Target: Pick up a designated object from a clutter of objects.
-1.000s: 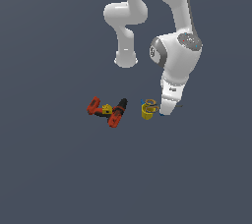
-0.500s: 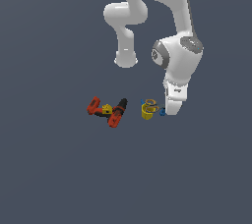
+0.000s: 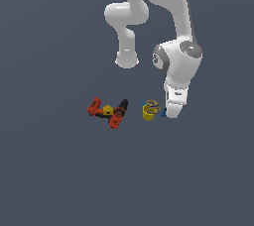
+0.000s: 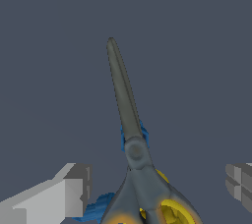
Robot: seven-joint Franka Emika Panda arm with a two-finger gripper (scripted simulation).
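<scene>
Hovering low, the gripper point(image 4: 155, 191) stands spread wide, the scissors point(image 4: 133, 149) lying between its fingers point(image 4: 64, 196), untouched.

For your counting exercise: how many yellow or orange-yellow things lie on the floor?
3: small yellow block beside the red-and-black power drill, yellow cup, orange-handled scissors by the cup. Others may be hidden.

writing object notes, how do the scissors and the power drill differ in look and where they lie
The scissors are thin, with grey blades and orange-yellow loops; the power drill is chunky, red and black. The scissors lie by the yellow cup, right under the gripper; the drill lies apart, toward the exterior view's left. Both rest on the same dark floor.
</scene>
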